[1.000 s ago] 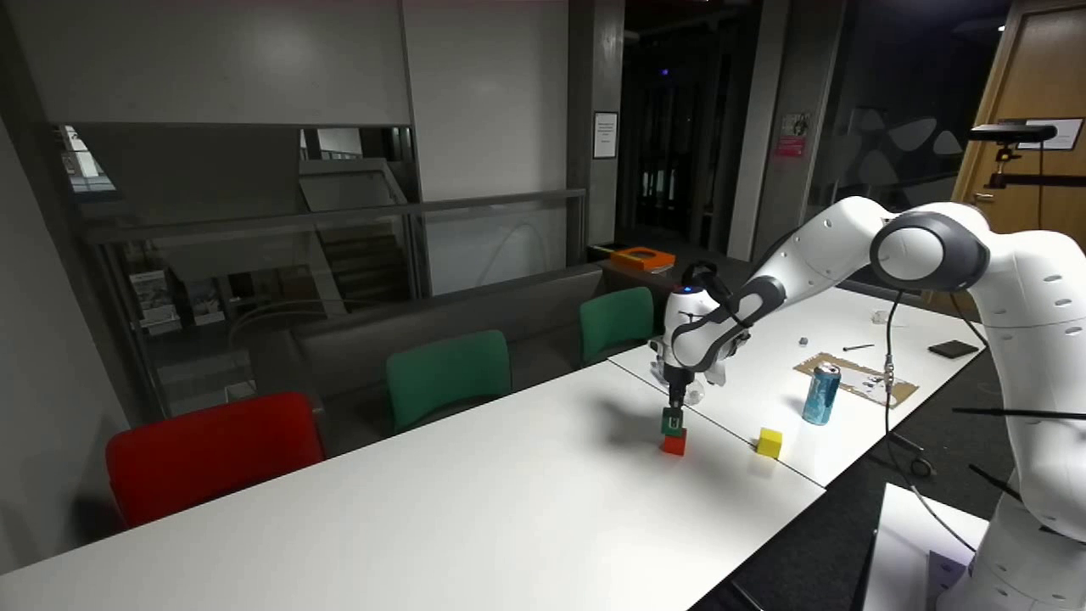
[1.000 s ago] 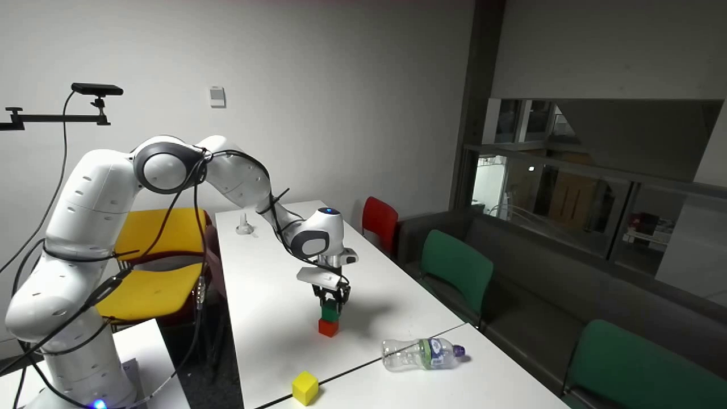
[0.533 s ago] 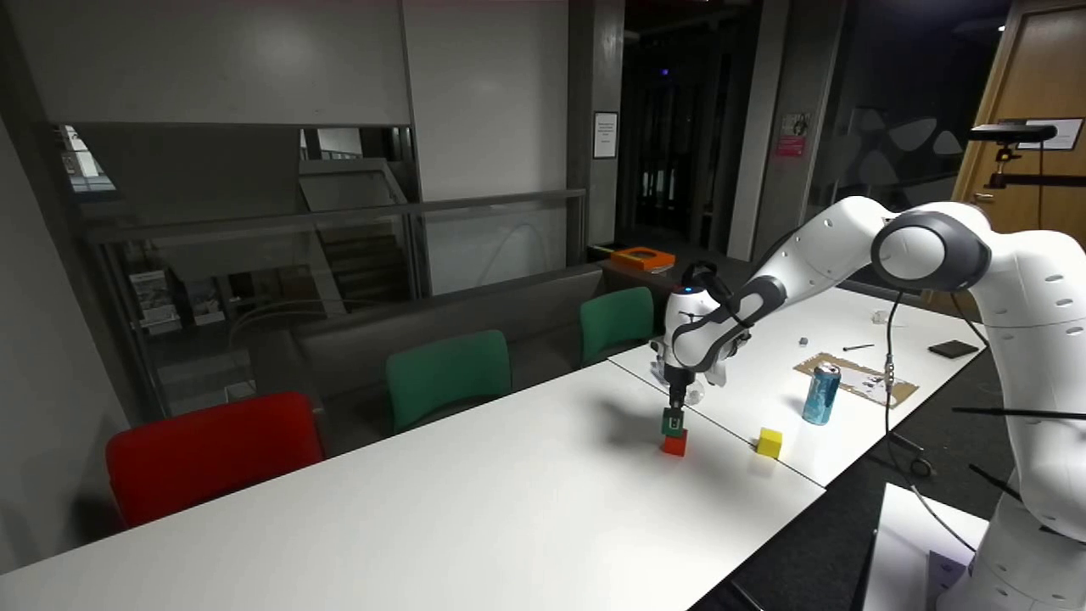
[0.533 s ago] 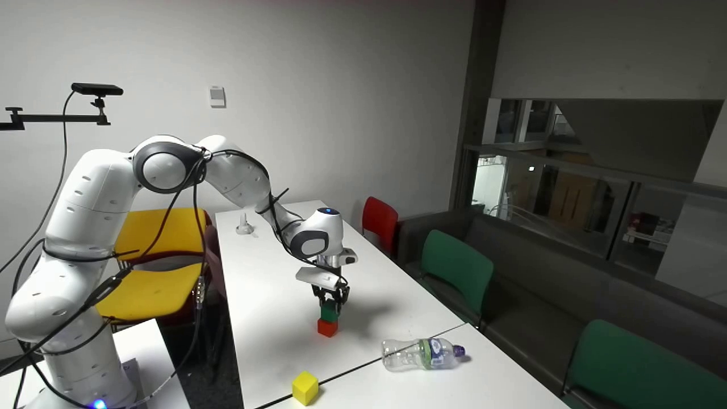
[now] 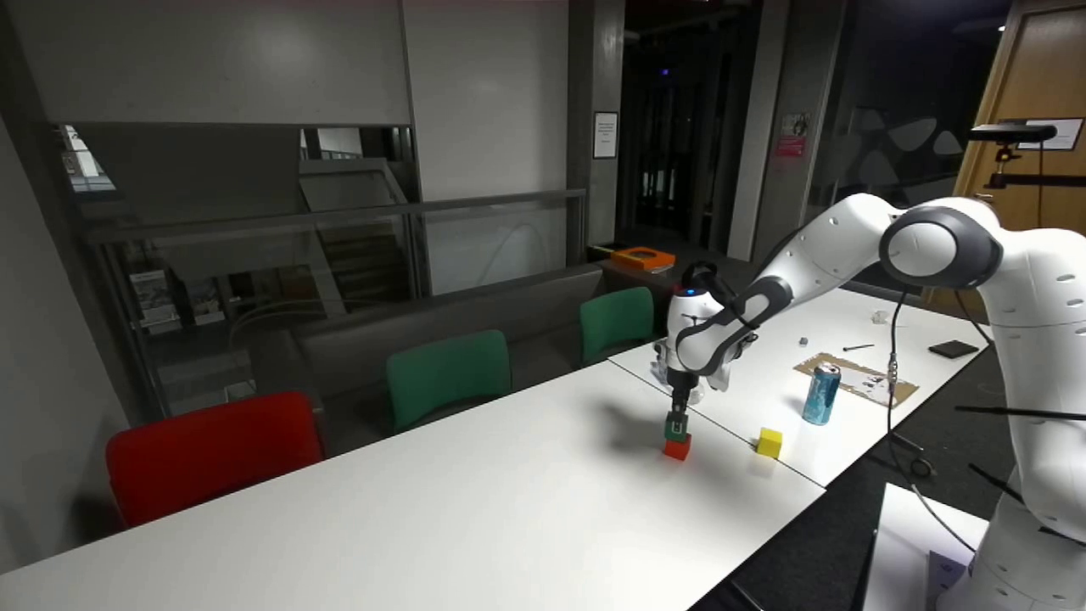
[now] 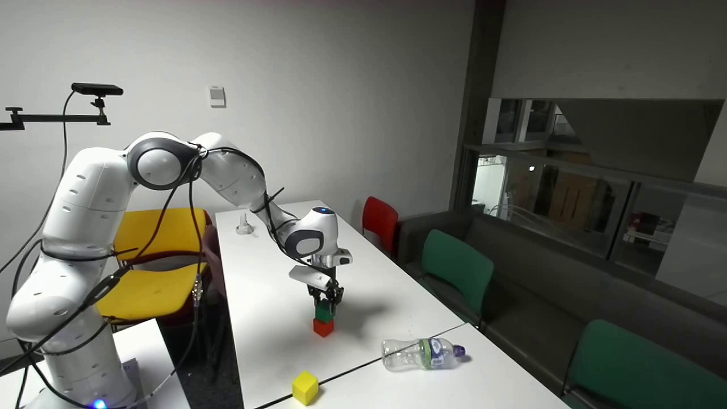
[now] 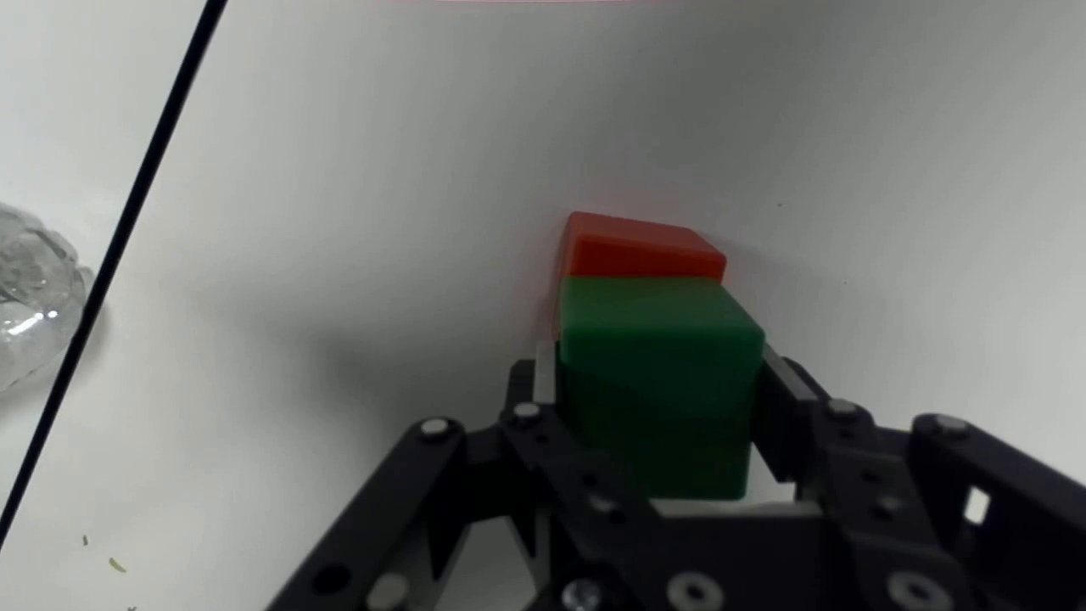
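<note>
In an exterior view, the dim room begins at the left with a red chair (image 5: 212, 458), then a green chair (image 5: 450, 378), a dark sofa (image 5: 526, 310) behind it and another green chair (image 5: 618, 322). The long white table (image 5: 407, 526) runs across to the right, crossed by a dark seam (image 7: 108, 270); a yellow cube (image 5: 769, 442) stands at that seam, with an upright blue drink can (image 5: 820, 394), a torn-edged cardboard sheet (image 5: 865, 382) and a wooden door (image 5: 1039, 85) farther right. In an exterior view, a yellow chair (image 6: 150, 292) stands left of the table, while a clear bottle (image 6: 406, 355) with a purple cap (image 6: 458, 351) lies on its side by the seam.

The green cube (image 6: 324, 313), well left of the bottle in an exterior view, is smooth and plain with softly rounded edges, its near face dark in the wrist view. The gripper (image 7: 657, 365) holds it, its black fingers (image 7: 785, 407) spread to the cube's width and set against opposite sides. Directly beneath, with no gap visible in both exterior views, is a red cube (image 7: 640, 246), turned slightly against it.
</note>
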Controlling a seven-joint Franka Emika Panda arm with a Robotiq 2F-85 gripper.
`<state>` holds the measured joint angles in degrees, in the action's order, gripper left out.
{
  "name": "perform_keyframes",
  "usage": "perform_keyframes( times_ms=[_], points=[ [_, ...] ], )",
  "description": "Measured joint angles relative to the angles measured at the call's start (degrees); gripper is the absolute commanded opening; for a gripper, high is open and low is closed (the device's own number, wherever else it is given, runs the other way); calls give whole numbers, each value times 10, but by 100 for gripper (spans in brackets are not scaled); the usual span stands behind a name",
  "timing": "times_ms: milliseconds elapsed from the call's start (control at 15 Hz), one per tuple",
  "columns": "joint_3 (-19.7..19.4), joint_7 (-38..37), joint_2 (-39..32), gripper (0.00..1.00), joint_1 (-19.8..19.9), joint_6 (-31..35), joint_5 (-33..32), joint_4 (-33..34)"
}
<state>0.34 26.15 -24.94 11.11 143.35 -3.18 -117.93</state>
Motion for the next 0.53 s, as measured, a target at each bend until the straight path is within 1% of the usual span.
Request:
perform_keyframes(
  times_ms=[533],
  points=[
    [0,-12,19,31,0,10,0,-32]
  ],
)
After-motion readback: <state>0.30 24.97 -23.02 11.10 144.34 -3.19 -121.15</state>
